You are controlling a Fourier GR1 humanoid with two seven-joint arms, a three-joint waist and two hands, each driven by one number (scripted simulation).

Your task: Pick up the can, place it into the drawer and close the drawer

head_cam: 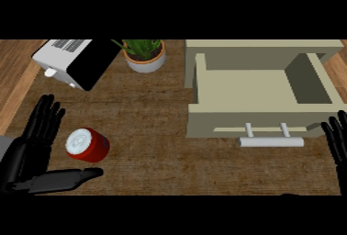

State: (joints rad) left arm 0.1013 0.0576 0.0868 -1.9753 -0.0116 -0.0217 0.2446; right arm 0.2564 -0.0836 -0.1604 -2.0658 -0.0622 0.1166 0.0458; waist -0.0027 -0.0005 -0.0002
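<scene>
The robot's black left hand (25, 156) is spread open, fingers straight and thumb stretched out. Just right of it, between fingers and thumb, the squat red can with a white top (86, 145) sits on the brown counter (156, 153), not yet gripped. The pickup appears to be the step in hand. Next the fingers must curl round the can, then carry it to the open beige drawer (217, 120), well right of the can. Farther right, the right hand (337, 137) rests open.

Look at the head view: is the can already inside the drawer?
No. The red can sits on the counter beside the left hand, well to the left of the open drawer.
</scene>
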